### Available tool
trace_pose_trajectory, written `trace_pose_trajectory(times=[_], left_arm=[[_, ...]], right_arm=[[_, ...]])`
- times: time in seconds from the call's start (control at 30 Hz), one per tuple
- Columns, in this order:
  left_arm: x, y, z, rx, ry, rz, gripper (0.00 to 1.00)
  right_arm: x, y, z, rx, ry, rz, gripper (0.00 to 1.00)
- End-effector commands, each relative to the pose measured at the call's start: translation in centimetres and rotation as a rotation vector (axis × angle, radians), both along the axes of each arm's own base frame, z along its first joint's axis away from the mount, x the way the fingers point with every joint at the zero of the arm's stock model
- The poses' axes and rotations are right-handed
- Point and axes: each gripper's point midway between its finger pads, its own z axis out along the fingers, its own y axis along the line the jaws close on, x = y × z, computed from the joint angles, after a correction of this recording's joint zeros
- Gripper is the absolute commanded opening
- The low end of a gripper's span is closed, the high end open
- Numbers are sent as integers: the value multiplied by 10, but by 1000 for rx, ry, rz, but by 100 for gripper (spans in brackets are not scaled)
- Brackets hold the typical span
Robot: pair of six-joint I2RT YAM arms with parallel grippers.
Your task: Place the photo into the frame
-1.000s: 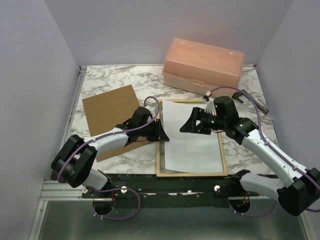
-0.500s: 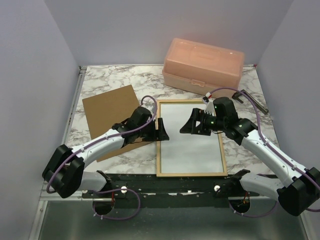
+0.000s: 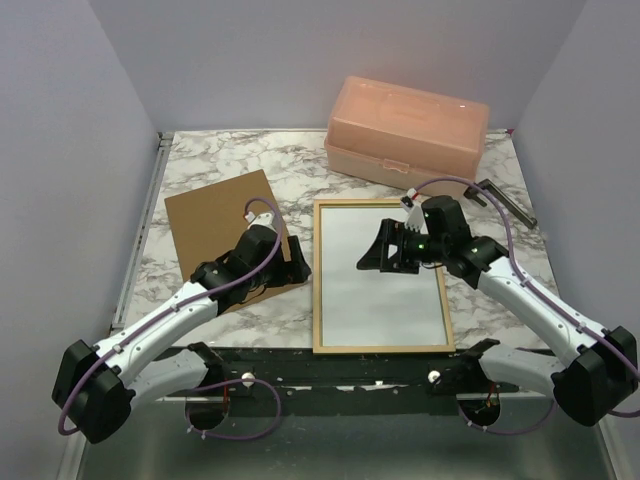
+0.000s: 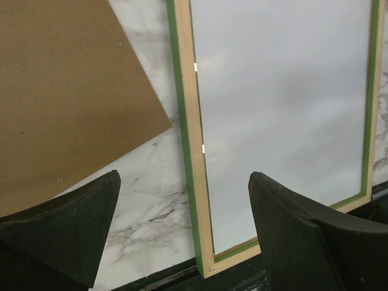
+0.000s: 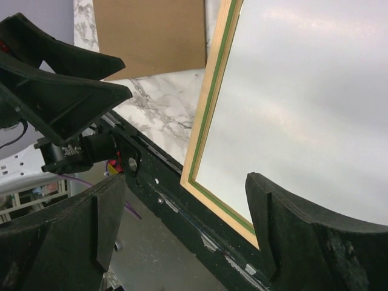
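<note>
The frame (image 3: 319,300) lies back up on the marble table, pale wood showing with a green edge (image 4: 189,151). The photo (image 3: 380,290) lies flat inside it, plain white reverse up; it also fills much of the left wrist view (image 4: 285,103) and the right wrist view (image 5: 303,103). My left gripper (image 3: 300,262) is open and empty just left of the frame, its fingertips both left of the frame's left rail, above the table. My right gripper (image 3: 375,250) hangs open and empty over the photo's upper half, well above it (image 5: 187,182).
A brown hardboard backing panel (image 3: 225,235) lies left of the frame, partly under my left arm. A peach plastic box (image 3: 405,130) stands at the back. A dark tool (image 3: 505,200) lies at the right edge. The black base rail (image 3: 330,365) runs along the near edge.
The photo lay askew across the frame and has dropped flat inside it. My left gripper opened, let go of the photo's edge and drew back to the left. The right gripper barely moved.
</note>
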Motion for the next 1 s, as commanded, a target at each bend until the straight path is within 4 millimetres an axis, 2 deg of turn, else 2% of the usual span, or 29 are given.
trace_pose_trajectory(times=[0.0, 0.3, 0.53, 0.73, 0.83, 0.97], left_arm=[[-5, 37, -22, 109, 33, 118, 90], [-10, 73, -46, 56, 101, 237, 92], [-6, 104, -47, 11, 87, 340, 97], [-7, 141, -46, 29, 105, 478, 98], [-5, 151, -44, 16, 106, 541, 98], [-5, 174, -42, 36, 126, 656, 99]], right_arm=[[-3, 2, -14, -9, 36, 39, 88], [0, 22, -30, 38, 116, 95, 93], [13, 43, -41, 31, 130, 125, 95], [22, 78, -54, 12, 141, 178, 97], [27, 98, -57, -5, 132, 204, 97], [39, 121, -63, -52, 119, 220, 97]])
